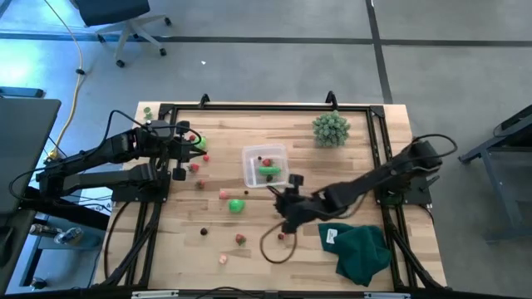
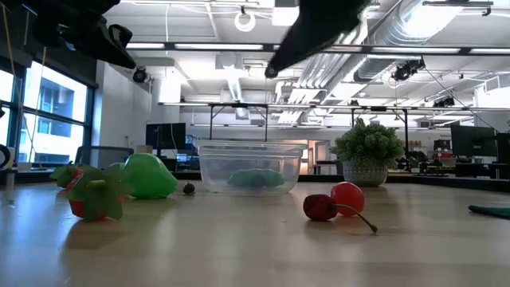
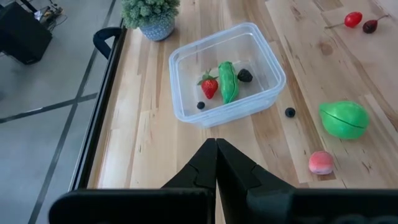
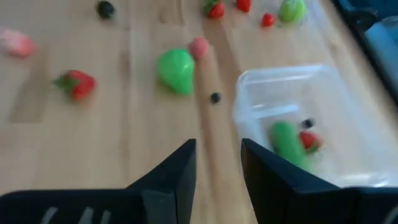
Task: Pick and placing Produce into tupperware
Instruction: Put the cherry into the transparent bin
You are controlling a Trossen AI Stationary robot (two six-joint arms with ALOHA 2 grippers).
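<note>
The clear tupperware (image 1: 264, 166) stands mid-table. Inside lie a strawberry (image 3: 209, 87), a green pod (image 3: 227, 81), a dark berry (image 3: 245, 75) and a tiny blue berry (image 3: 201, 105). Loose produce lies around it: a green ball (image 1: 237, 205), a pink piece (image 1: 223, 194), a strawberry (image 1: 240, 239) and two cherries (image 2: 335, 203). My right gripper (image 4: 217, 162) hovers open above the table by the tupperware's near right corner, with nothing between its fingers. My left gripper (image 3: 216, 149) hangs shut and empty over the far left of the table.
A spiky grey-green bushy ball (image 1: 331, 129) stands at the far right. A dark green cloth (image 1: 362, 249) lies at the near right. More red and green pieces (image 1: 196, 166) lie below the left gripper. A black frame rail (image 1: 266, 106) runs round the table's edges.
</note>
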